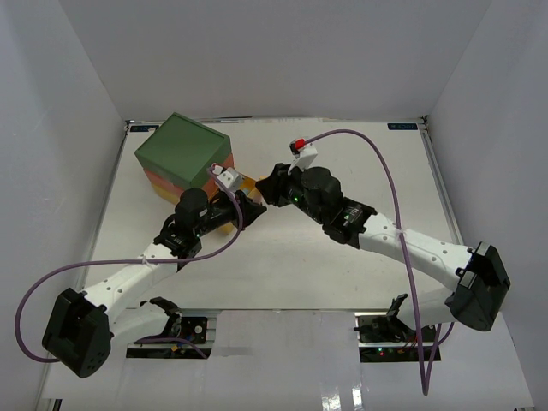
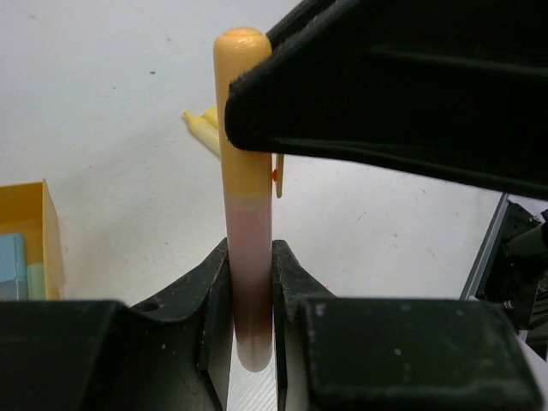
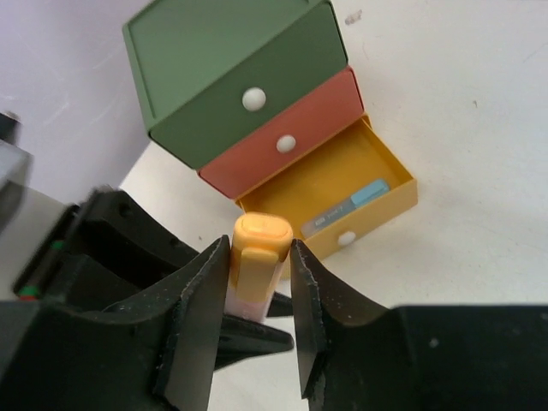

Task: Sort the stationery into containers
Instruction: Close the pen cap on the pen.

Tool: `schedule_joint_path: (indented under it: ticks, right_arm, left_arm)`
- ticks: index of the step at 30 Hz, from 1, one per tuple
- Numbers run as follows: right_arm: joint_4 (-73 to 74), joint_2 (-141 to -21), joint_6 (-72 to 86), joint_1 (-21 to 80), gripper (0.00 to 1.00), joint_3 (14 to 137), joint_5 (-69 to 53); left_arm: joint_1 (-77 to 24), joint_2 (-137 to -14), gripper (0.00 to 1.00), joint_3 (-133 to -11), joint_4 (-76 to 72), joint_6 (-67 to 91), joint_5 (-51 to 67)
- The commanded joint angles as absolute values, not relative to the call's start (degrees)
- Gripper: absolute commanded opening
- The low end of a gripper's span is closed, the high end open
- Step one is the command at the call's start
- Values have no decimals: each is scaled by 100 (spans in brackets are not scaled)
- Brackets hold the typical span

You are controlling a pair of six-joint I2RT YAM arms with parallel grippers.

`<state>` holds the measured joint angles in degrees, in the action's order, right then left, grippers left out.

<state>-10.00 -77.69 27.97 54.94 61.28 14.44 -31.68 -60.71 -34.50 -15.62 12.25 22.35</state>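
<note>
Your left gripper (image 2: 251,265) clamps the pen (image 2: 247,171) by its pink barrel, upright, near the open yellow drawer (image 3: 402,193). Right gripper (image 3: 260,282) flanks the orange cap — gripping or not, can't tell. Light, stiff, probably slick — take the barrel, not the cap.

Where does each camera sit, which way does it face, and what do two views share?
Top external: above, behind the bases, facing down on table, chest, both arms.
Left wrist: on left arm, facing along the left gripper shut on a pen.
Right wrist: on right arm, facing past the right gripper down to the yellow drawer.
Both wrist views share the pen.
</note>
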Motion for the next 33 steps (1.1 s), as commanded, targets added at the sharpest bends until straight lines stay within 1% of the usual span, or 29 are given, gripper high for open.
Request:
schedule_joint_path:
  ticks: [1,6,8,9,10,16,18,20,28,31,32,33]
  right_arm:
    - [413,-7937,2452,5485,41,6143,1573]
    - [404,-8024,2443,5361,58,6389,1503]
    - [396,-8051,2408,5309,60,6468,1485]
    - [396,-8077,2339,5282,64,6617,1494]
    - [396,-8086,2303,5213,66,6705,1485]
    - [396,-8121,2013,4931,67,7513,1450]
    - [404,-8147,1978,4835,71,7716,1380]
    - [387,-8156,1978,4773,74,7804,1327]
    - [272,-8078,1916,4650,80,7954,1063]
    - [264,-7911,1872,4553,84,7849,1090]
    - [246,-7841,1776,4483,90,7736,1090]
    - [220,-7762,1723,4456,93,7673,1125]
  left_arm:
    - [-3164,-5739,0,-3683,-2663,1494,2233]
    - [-3182,-5695,0,-3648,-2531,1521,2206]
    - [-3182,-5704,0,-3656,-2479,1512,2188]
    - [-3182,-5739,0,-3674,-2452,1520,2188]
    - [-3182,-5757,0,-3665,-2443,1521,2197]
    - [-3226,-5923,0,-3639,-2408,1661,2206]
    - [-3243,-5967,0,-3647,-2382,1670,2197]
    - [-3243,-6020,0,-3665,-2321,1670,2197]
    - [-3261,-6284,0,-3779,-2093,1679,2171]
    - [-3261,-6346,0,-3849,-1839,1644,2022]
    - [-3261,-6372,0,-3919,-1759,1626,1969]
    - [-3252,-6398,0,-3955,-1688,1609,1925]
